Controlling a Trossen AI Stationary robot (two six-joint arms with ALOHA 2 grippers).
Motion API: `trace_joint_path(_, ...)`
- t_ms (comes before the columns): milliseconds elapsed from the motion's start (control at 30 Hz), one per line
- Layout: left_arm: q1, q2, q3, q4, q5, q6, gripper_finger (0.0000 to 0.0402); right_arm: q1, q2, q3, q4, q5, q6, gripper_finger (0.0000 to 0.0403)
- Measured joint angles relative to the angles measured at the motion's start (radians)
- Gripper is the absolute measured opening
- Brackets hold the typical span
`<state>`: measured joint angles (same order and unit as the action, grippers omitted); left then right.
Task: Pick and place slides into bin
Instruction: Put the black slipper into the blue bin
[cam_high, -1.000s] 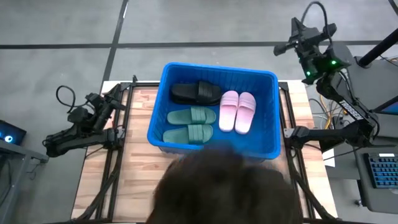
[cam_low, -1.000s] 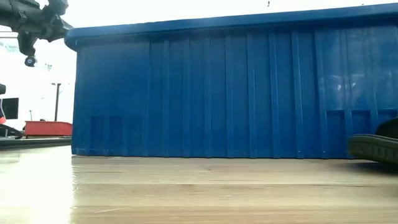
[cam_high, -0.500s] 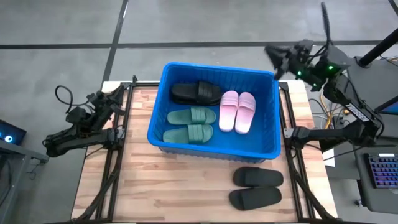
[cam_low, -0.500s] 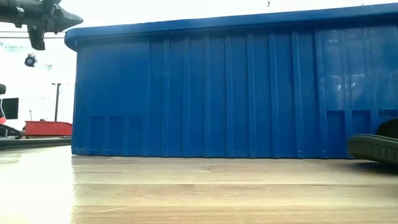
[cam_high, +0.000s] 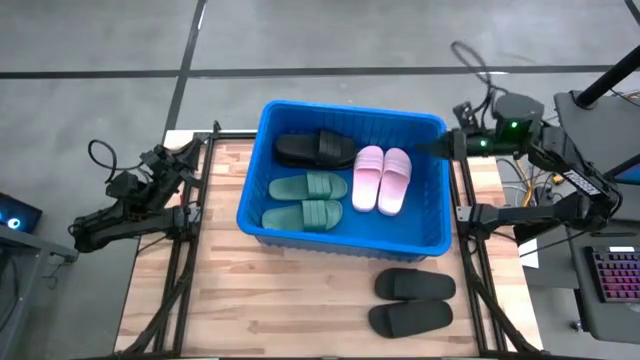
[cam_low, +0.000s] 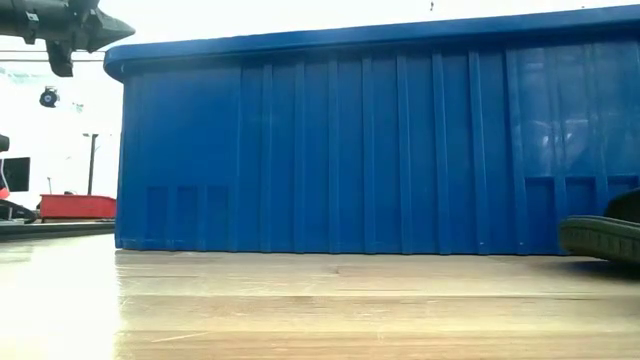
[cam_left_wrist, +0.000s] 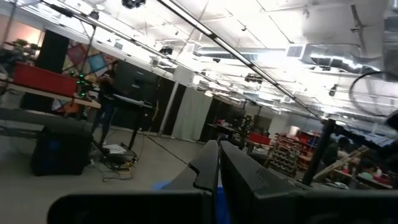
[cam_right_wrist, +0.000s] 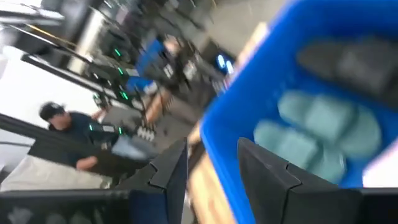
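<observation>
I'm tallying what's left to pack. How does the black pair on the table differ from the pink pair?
The black pair on the table lies on the bare wood outside the bin, while the pink pair is already inside it. The black pair is dark and lies crosswise, one slide nearer the bin than the other; the pink pair is pale and lies side by side, lengthwise. Both are single-strap slides, paired closely, with no gripper touching them.

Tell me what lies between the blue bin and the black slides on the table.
In the high view, only bare wooden tabletop separates the bin from the black slides.
</observation>
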<state>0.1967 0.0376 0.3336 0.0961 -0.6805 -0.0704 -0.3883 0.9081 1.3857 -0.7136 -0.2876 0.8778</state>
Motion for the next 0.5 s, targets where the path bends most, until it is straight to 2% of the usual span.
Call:
trace_joint_path(200,0.000,0.000,0.000,-0.001,0.025,0.000,0.0002,0.122,-0.005,0.000,-0.174,0.000,0.140,0.0132)
trace_joint_path(500,0.000,0.000,0.000,-0.006,0.026,0.000,0.0002,0.406,0.011,0.000,-0.162,0.006,0.316,0.0132)
